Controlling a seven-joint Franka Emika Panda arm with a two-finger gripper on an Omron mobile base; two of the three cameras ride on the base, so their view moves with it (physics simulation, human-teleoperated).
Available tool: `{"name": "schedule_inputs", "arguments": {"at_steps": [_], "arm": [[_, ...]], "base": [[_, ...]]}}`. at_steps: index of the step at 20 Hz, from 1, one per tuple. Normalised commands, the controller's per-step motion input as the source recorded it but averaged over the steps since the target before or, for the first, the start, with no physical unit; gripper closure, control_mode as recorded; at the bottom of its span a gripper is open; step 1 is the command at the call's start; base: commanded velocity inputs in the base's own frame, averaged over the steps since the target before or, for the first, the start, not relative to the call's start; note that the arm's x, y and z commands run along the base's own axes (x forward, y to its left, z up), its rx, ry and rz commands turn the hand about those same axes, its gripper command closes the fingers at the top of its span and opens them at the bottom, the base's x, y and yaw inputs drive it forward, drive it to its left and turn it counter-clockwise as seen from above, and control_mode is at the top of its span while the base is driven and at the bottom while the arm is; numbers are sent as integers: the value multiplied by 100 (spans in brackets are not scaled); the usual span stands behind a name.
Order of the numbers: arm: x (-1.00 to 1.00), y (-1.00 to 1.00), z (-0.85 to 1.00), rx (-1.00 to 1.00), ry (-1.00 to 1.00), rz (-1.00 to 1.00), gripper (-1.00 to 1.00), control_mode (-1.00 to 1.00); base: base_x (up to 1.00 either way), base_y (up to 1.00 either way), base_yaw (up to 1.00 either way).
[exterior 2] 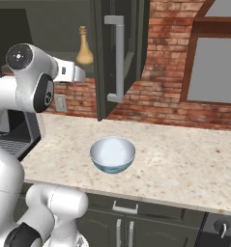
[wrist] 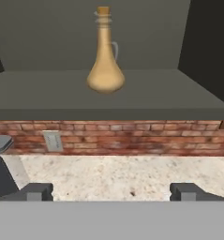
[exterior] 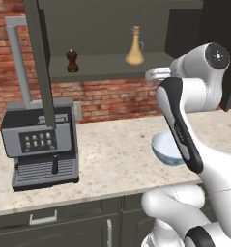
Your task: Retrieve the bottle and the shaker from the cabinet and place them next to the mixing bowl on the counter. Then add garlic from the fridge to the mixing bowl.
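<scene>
White arm (exterior: 184, 120) raised from base, elbow bent high, forearm reaching forward and level. Wrist (exterior 2: 71, 73) extended horizontally. Gripper (wrist: 111, 191) level, jaws spread wide and holding nothing; dark fingertips (wrist: 36, 191) set far apart at the lower edge of hand view.

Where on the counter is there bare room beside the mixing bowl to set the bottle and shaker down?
The beige speckled counter is bare right of the white, blue-patterned mixing bowl, toward the window, and between bowl and grey coffee machine. Behind the bowl it is tighter: the open dark cabinet door hangs there.
</scene>
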Motion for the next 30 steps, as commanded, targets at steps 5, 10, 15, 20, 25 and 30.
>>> {"name": "schedule_inputs", "arguments": {"at_steps": [5,10,15,20,25,30], "arm": [[1,11,23,-4,-9,0,-100,-100],[9,2,37,-1,-3,0,-100,-100],[20,0,27,0,-6,0,-100,-100],[41,1,-4,0,-6,-3,-100,-100],[45,0,7,0,-3,-5,-100,-100],[33,0,24,2,-3,-3,-100,-100]], "base": [[0,0,0],[0,0,0],[0,0,0],[0,0,0],[0,0,0],[0,0,0]]}}
